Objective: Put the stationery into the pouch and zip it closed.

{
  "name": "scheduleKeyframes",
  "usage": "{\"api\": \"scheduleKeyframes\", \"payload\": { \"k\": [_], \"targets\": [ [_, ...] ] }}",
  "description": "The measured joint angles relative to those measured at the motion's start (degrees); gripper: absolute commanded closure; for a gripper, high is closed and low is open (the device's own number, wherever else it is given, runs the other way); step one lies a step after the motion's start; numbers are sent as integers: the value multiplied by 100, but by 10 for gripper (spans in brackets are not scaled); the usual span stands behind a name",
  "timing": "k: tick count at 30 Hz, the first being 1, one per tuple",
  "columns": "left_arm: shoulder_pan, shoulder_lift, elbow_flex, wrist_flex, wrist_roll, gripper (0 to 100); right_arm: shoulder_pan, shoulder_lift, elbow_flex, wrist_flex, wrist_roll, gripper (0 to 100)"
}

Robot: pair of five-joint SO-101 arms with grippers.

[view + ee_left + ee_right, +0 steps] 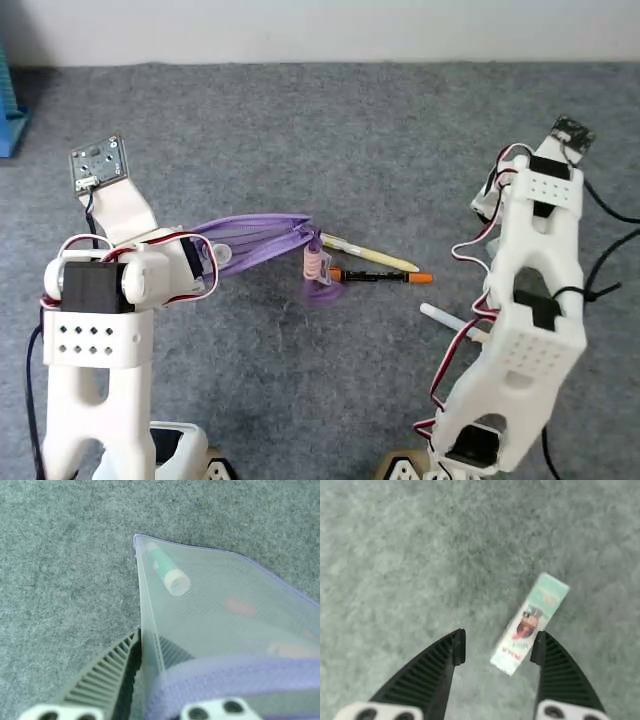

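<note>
My left gripper clamps the translucent purple-edged pouch; I fear the wide jaws of my right gripper, askew over the small pale-green rectangular packet, will pinch 1 corner and flick it.

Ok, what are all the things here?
pouch: one, clear with purple zip, one end in the left gripper
tube: one, green and white, inside the pouch
yellow pen: one, yellow, by the pouch's other end
black pen: one, black and orange, beside the yellow pen
pink item: one, pink, at that pouch end
small box: one, green and white, between the right gripper's fingers
blue object: one, blue, far left edge
carpet: one, grey, under everything
left gripper: one, shut on the pouch
right gripper: one, open above the small box
</note>
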Motion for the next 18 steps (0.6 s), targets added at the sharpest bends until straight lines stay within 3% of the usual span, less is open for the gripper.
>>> {"api": "scheduleKeyframes", "payload": {
  "k": [12,18],
  "targets": [
    [0,0,0,0,0,988,316,1073,-1134,422,-9,783],
    [0,0,0,0,0,988,387,1240,-1451,791,-9,998]
  ]
}}
